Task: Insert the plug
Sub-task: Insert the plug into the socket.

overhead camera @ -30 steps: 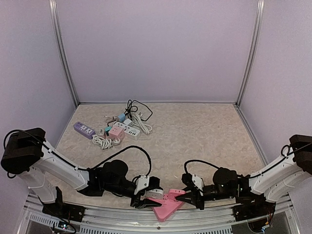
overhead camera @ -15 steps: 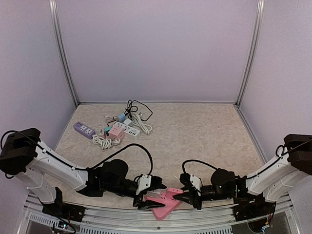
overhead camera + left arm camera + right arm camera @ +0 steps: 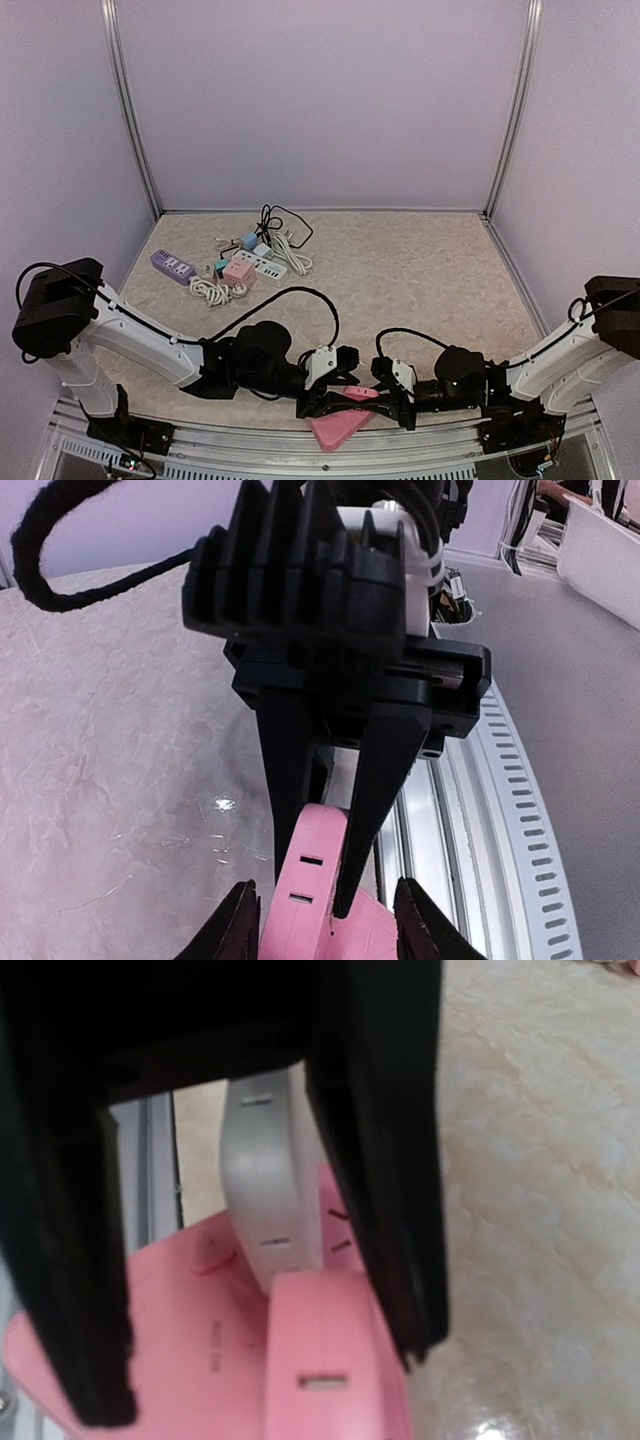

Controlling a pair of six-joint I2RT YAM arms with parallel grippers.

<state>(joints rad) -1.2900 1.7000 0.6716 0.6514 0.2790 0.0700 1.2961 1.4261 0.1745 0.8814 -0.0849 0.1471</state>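
A pink triangular socket block (image 3: 335, 428) lies at the table's near edge between the two arms. My right gripper (image 3: 385, 400) is shut on its upright pink arm (image 3: 330, 1360); in the left wrist view its black fingers (image 3: 385, 780) pinch that arm (image 3: 305, 900). My left gripper (image 3: 320, 405) faces it from the left and is open, its fingertips (image 3: 240, 930) spread on either side of the pink arm. A white-grey slotted block (image 3: 265, 1170) stands behind the pink arm. I cannot tell whether it is plugged in.
A pile of power strips, adapters and cables (image 3: 245, 262) lies at the back left, with a purple strip (image 3: 172, 265) beside it. A slotted metal rail (image 3: 480, 810) runs along the near table edge. The left arm's black cable (image 3: 300, 300) loops above the table.
The left arm has moved right, bringing its gripper close to the right gripper over the pink block. The right gripper has stayed almost still.
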